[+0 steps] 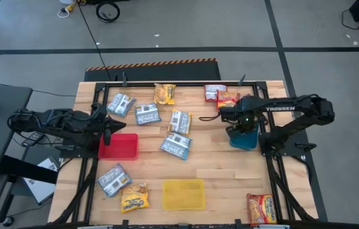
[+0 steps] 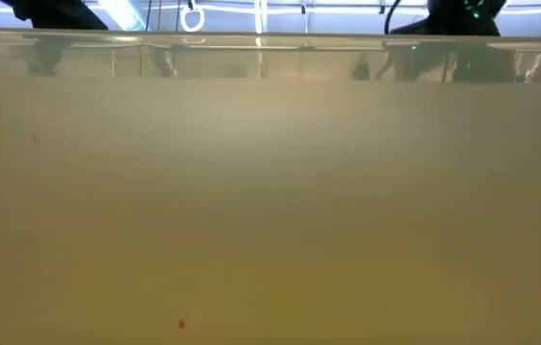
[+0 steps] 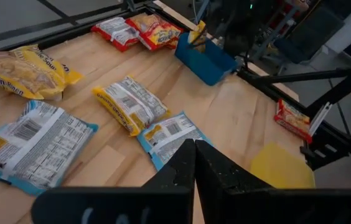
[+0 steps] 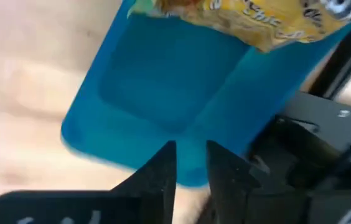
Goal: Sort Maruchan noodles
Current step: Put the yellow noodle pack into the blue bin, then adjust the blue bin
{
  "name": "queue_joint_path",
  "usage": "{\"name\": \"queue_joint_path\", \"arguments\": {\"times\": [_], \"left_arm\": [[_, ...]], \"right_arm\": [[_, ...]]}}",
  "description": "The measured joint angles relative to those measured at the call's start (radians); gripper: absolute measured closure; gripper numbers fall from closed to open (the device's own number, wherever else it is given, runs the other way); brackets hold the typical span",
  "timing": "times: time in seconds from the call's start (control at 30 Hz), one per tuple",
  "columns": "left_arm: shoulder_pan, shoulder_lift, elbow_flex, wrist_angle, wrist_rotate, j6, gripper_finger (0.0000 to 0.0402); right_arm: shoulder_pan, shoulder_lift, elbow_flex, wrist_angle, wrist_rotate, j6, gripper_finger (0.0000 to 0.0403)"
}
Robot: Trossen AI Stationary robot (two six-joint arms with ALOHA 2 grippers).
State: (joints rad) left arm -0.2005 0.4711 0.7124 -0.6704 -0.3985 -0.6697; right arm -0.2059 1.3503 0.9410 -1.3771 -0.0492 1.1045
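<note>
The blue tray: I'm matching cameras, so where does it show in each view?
High view: blue tray right of centre, under the right gripper.
Low view: not in it.
Left wrist view: far side, beside the red packets.
Right wrist view: fills the middle.
Shared landmark: those red packets.

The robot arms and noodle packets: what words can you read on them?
"TROSSEN" in white letters, on the right arm.
Noodle packets: print and barcode panels show, but too small and blurred to read.
Yellow packet over the blue tray: dark letters show "Chic", the rest too blurred and cut off to read.
Red packet at the near right corner: print too small to read.
No other signs or numbers can be read.
</note>
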Motion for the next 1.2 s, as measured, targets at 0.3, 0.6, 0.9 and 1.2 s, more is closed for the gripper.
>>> {"name": "queue_joint_path", "arguments": {"times": [0.3,0.6,0.9,1.2], "left_arm": [[0.0,0.0,0.0,0.01,0.008,-0.018,0.0388],[0.0,0.0,0.0,0.017,0.041,-0.027,0.0388],[0.0,0.0,0.0,0.025,0.038,-0.026,0.0388],[0.0,0.0,-0.001,0.028,0.037,-0.033,0.0388]], "right_arm": [[0.017,-0.003,-0.224,0.351,0.204,0.272,0.0381],[0.026,-0.005,-0.338,0.485,0.433,0.535,0.0379],[0.054,-0.005,-0.341,0.487,0.603,0.585,0.038],[0.143,-0.005,-0.3,0.487,0.333,0.442,0.038]]}}
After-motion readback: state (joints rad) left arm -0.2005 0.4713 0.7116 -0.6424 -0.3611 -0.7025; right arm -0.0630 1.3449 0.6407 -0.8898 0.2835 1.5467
